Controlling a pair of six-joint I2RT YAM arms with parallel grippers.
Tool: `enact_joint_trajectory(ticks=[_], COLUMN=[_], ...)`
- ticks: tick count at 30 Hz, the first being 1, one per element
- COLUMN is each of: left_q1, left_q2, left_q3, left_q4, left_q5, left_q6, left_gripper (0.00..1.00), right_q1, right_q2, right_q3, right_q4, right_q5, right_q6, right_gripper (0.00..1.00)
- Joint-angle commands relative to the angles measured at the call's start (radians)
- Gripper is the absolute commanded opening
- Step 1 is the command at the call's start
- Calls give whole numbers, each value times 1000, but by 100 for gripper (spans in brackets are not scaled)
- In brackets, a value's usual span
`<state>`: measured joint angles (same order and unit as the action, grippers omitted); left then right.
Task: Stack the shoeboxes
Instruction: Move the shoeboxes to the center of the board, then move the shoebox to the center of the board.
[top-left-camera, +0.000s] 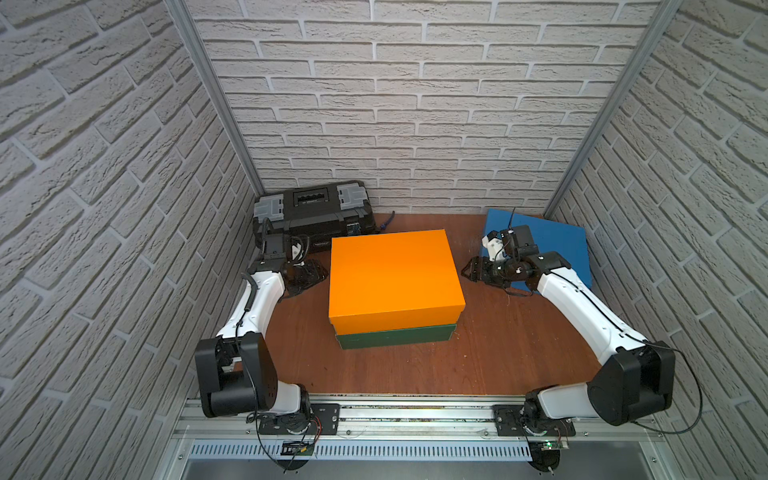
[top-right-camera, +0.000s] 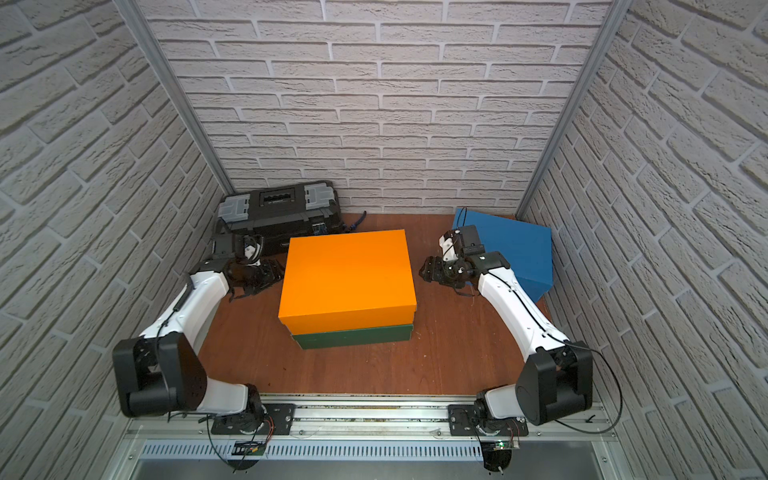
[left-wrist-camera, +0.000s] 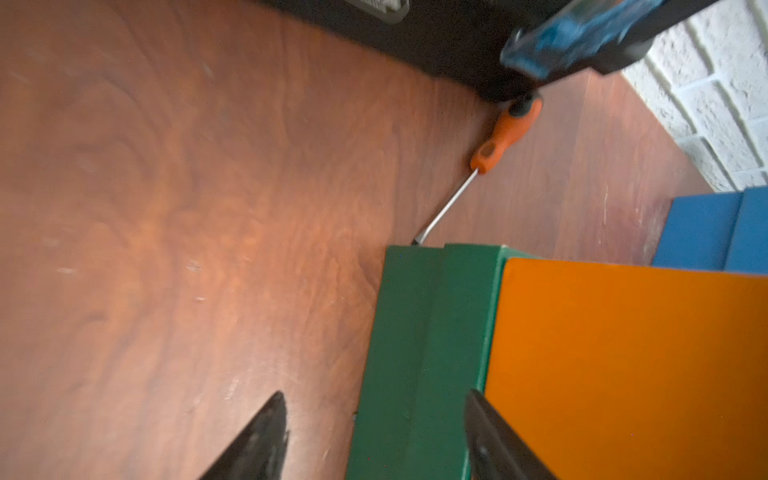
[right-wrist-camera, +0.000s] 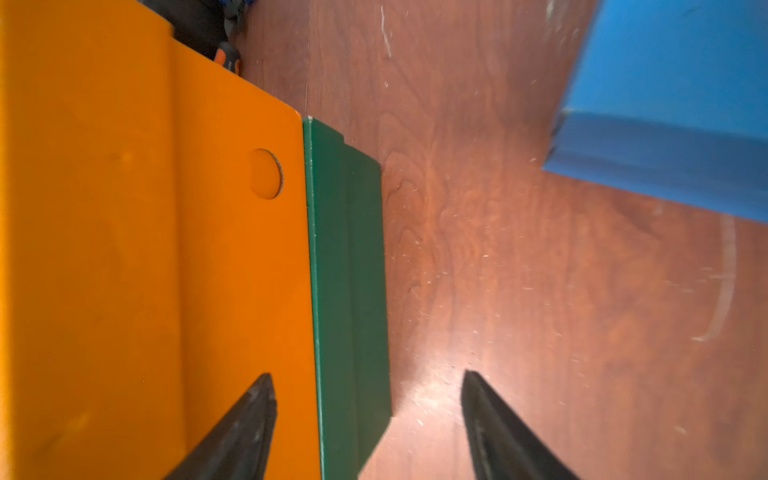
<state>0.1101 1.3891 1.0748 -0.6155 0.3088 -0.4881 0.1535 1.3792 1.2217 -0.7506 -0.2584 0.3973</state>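
Flanking the orange shoebox (top-left-camera: 392, 274), left hand (left-wrist-camera: 374, 395) and right hand (right-wrist-camera: 368, 374) spread, empty.

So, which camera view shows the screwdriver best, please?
The left wrist view: the screwdriver shows nearly whole, orange handle and metal shaft, tip by the green shoebox. The right wrist view catches only its handle end; the top views do not show it.

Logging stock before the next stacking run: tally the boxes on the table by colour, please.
Orange shoebox: 1
Dark green shoebox: 1
Blue shoebox: 1
Black toolbox: 1
Total: 4
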Motion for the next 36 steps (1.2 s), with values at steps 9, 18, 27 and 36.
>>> enact_joint_trajectory(ticks=[9,18,27,36], left_q1=[-64,-230,-377,-503], left_q2=[-173,-212,-141,-27], left_q3=[129,233,383,517], left_q4=[-108,-122,-167,-166], left_q5=[-238,-307,-364,-388], left_q6=[59,93,134,166], left_gripper=[80,80,82,83], right_q1=[-293,-552,-651,-707], right_q2=[-143,-21,81,182], right_q3=[57,55,50,86], right_q4=[-40,70,164,160], right_q5=[277,323,301,288], right_q6=[-195,-142,-104,-113], right_gripper=[100,99,99,100])
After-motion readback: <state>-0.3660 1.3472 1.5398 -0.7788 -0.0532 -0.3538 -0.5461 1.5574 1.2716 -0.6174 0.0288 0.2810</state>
